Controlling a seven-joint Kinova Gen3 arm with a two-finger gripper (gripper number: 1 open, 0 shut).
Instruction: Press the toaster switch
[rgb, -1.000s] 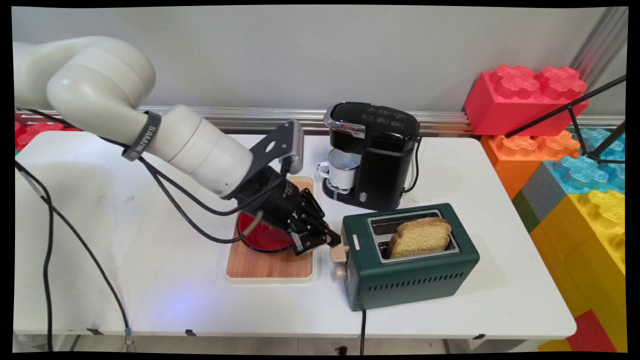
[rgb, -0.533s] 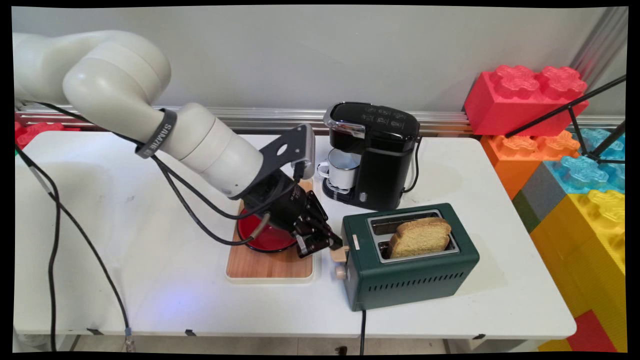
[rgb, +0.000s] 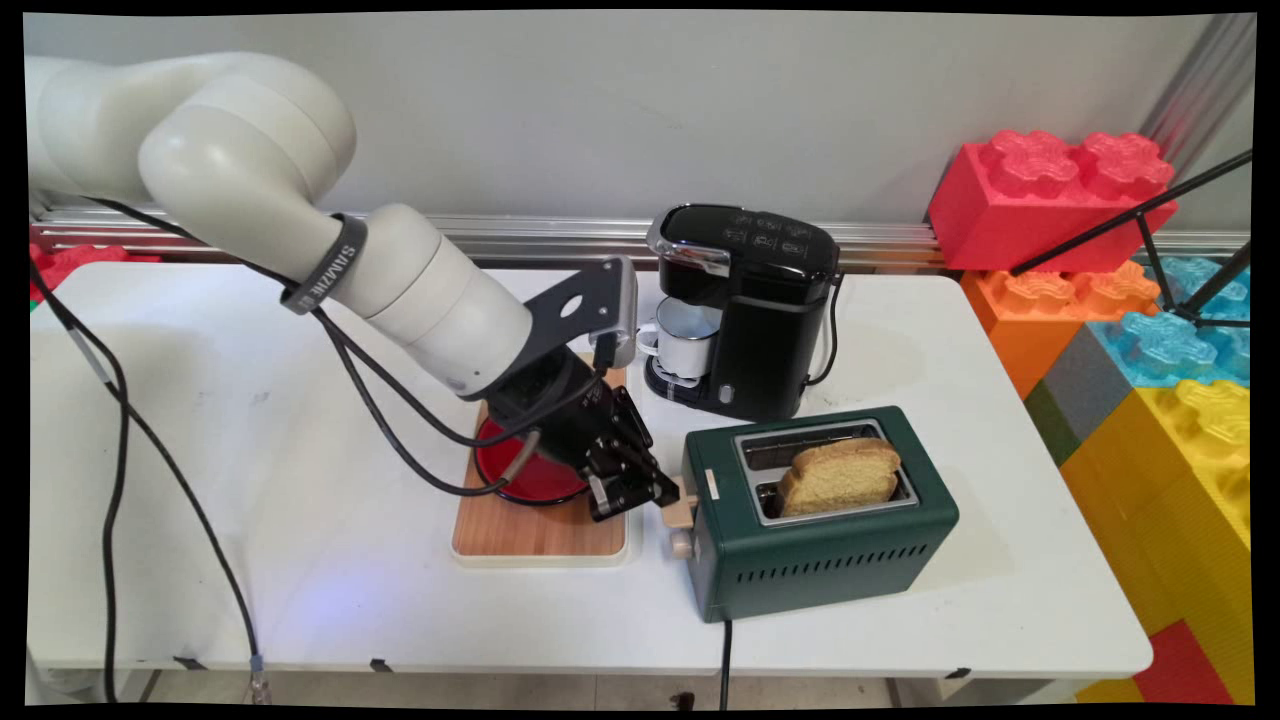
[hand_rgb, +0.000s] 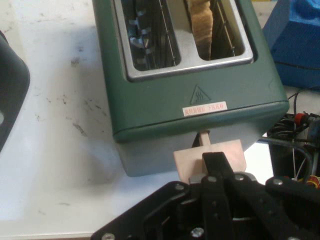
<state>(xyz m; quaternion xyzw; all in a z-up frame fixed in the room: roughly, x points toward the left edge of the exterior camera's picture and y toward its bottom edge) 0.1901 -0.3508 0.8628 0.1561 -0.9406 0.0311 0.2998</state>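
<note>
A red bowl (rgb: 525, 475) is seen on a wooden tray (rgb: 538, 530), partly hidden by the arm. To its right, the gripper (rgb: 668, 490) is pressed, fingers together, on the beige lever (hand_rgb: 210, 159) at the left end of the green toaster (rgb: 820, 520). A bread slice (rgb: 840, 475) stands in the near slot. Behind, a white mug (rgb: 684, 340) sits in a black coffee machine (rgb: 745, 300).

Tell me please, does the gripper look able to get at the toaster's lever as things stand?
Probably yes: the gripper already sits at the beige lever on the green toaster's end, with nothing between them.
</note>
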